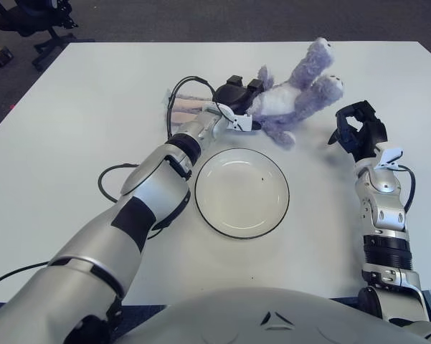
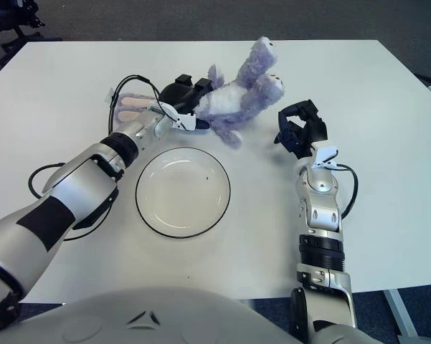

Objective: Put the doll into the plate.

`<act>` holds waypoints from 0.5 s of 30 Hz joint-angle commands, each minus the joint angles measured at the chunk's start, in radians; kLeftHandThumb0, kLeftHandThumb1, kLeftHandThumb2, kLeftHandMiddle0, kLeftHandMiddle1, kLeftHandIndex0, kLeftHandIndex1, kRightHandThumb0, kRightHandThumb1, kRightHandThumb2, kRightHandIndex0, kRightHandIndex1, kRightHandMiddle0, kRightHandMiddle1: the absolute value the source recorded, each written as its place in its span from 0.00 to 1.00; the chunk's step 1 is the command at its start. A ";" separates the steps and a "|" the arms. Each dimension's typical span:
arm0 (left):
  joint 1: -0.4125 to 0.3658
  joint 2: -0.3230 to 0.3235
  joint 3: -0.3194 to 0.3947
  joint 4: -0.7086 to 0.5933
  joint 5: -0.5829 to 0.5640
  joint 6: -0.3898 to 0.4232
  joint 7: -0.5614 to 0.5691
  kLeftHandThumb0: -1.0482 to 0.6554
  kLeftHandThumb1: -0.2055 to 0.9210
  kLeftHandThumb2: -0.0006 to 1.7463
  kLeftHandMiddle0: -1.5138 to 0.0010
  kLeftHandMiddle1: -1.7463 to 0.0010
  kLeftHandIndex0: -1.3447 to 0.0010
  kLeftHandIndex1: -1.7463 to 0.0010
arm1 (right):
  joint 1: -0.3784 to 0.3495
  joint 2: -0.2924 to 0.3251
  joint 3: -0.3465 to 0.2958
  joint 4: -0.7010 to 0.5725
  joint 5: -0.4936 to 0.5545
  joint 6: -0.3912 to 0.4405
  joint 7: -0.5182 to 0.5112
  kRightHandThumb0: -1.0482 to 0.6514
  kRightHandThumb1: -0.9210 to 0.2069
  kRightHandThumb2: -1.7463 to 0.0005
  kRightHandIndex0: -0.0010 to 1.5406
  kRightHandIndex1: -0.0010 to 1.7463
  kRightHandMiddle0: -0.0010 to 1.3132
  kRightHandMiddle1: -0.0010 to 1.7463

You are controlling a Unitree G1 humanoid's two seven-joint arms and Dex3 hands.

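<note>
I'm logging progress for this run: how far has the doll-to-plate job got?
Done: the left hand has reached the purple doll at the far side of the table and appears to grip it.
In hand: the doll shows beyond the plate, not over it.
Left: carrying it to the plate, which holds nothing, and letting go.
The right hand shows right of the doll, curled, holding nothing.

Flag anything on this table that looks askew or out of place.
The purple plush doll lies tipped over beyond the round white black-rimmed plate, not in it, with the left hand at its body. The right hand shows to its right.
</note>
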 commanded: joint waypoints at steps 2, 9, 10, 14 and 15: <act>0.047 0.013 -0.022 0.028 0.027 -0.012 -0.016 0.85 0.62 0.62 0.69 0.00 0.58 0.00 | 0.002 0.004 0.000 -0.019 0.000 0.009 -0.003 0.41 0.02 0.72 0.55 0.98 0.22 0.96; 0.047 0.025 -0.019 0.026 0.026 -0.041 -0.005 0.86 0.61 0.63 0.68 0.00 0.58 0.00 | 0.003 0.005 0.001 -0.023 0.002 0.014 -0.003 0.41 0.02 0.73 0.55 0.98 0.22 0.96; 0.047 0.025 -0.019 0.026 0.025 -0.043 -0.005 0.86 0.61 0.63 0.68 0.00 0.58 0.00 | 0.003 0.005 0.001 -0.023 0.002 0.014 -0.002 0.41 0.02 0.73 0.55 0.98 0.22 0.96; 0.045 0.028 -0.016 0.025 0.023 -0.051 -0.003 0.86 0.60 0.64 0.68 0.00 0.57 0.00 | 0.004 0.005 0.000 -0.026 0.003 0.018 -0.001 0.41 0.01 0.73 0.55 0.98 0.22 0.96; 0.044 0.028 -0.015 0.025 0.023 -0.052 -0.003 0.86 0.59 0.64 0.68 0.00 0.57 0.00 | 0.004 0.005 0.000 -0.026 0.003 0.019 -0.001 0.41 0.01 0.73 0.55 0.98 0.22 0.96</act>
